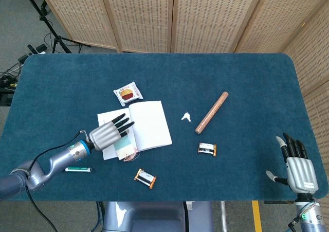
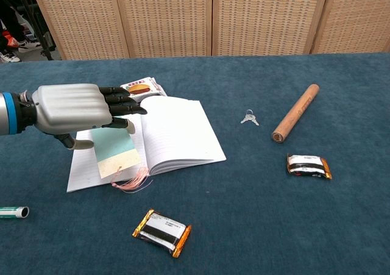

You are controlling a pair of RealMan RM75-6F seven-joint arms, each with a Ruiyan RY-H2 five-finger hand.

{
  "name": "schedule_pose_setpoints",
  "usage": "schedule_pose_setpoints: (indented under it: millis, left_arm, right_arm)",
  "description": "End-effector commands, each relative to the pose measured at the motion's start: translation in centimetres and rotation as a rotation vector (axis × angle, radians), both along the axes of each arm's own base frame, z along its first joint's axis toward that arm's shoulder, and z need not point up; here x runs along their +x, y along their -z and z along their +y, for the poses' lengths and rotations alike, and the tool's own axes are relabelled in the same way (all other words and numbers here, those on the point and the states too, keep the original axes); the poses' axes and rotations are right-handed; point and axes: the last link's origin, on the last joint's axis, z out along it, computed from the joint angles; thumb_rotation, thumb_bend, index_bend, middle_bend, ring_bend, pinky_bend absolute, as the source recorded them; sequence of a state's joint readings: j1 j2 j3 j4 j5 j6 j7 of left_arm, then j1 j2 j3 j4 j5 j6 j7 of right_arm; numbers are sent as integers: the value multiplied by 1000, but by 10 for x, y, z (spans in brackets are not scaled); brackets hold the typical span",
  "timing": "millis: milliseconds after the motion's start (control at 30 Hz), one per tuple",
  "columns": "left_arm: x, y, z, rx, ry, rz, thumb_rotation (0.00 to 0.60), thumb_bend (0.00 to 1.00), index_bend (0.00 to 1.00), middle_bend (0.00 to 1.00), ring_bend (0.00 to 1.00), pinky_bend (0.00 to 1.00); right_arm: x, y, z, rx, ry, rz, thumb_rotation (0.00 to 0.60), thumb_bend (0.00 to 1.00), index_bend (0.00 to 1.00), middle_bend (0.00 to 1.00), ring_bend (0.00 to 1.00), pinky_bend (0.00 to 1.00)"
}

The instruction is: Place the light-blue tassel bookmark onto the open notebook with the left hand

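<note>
Pretty much at the finish line here. The left hand [image 2: 76,108] had the bookmark [image 2: 116,153] pinched by its top edge between thumb and fingers, and the card was lying low against the left page of the notebook [image 2: 177,132], near the table's front-left part. The pink tassel [image 2: 131,182] had spilled off the notebook's front edge onto the table [image 2: 256,220]. What looked left was just letting go and pulling away. The right hand [image 1: 300,171] sat spread and empty at the front-right corner.
</note>
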State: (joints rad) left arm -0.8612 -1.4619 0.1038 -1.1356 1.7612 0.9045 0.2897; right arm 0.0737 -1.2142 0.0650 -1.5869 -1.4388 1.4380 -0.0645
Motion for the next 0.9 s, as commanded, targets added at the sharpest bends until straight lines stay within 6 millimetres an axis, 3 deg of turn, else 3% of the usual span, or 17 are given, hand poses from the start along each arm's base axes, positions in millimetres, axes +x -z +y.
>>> schedule_pose_setpoints:
  millis: [33,900]
  left_arm:
    - [3,2,0,-4,15,1,600,340,502,0,0,0]
    - [4,8,8,10,26,33,600,340,502,0,0,0]
  right_arm:
    - [0,0,0,-1,0,0,600,156,0,0,0,0]
    - [0,0,0,2,1,3,600,156,0,0,0,0]
